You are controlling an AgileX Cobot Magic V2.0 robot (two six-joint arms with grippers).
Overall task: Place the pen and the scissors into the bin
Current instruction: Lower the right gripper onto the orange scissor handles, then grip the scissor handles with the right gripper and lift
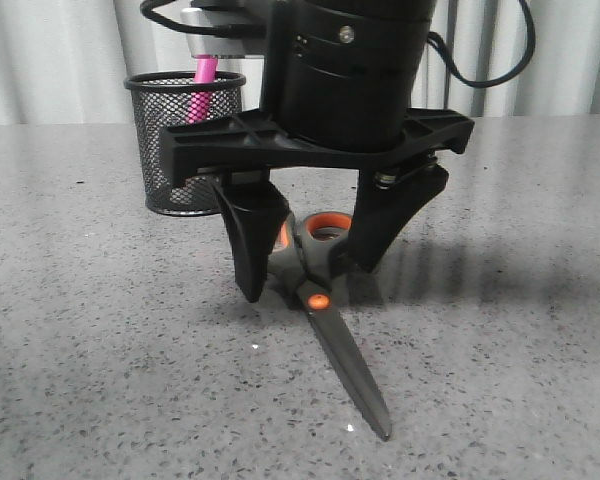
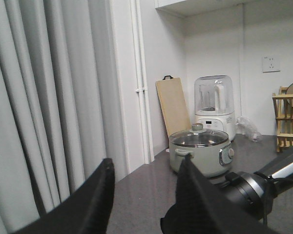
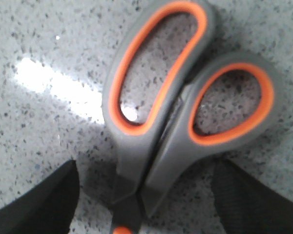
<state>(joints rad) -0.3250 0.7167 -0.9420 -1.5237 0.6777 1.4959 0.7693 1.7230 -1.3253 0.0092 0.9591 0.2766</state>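
- Scissors (image 1: 325, 318): flat on table (image 1: 90, 330), handles between my right gripper (image 1: 305, 270) fingers, spread apart, not clamped.
- Pen (image 1: 201, 88): upright in bin (image 1: 180, 150).
- Left gripper (image 2: 146, 195): apart, empty.

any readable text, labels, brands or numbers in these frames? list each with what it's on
No text can be read.
Blender: its base has a small panel, too blurred to read.
Electric pot: knob markings too small to read.
Scissors, pen, bin: no print visible.
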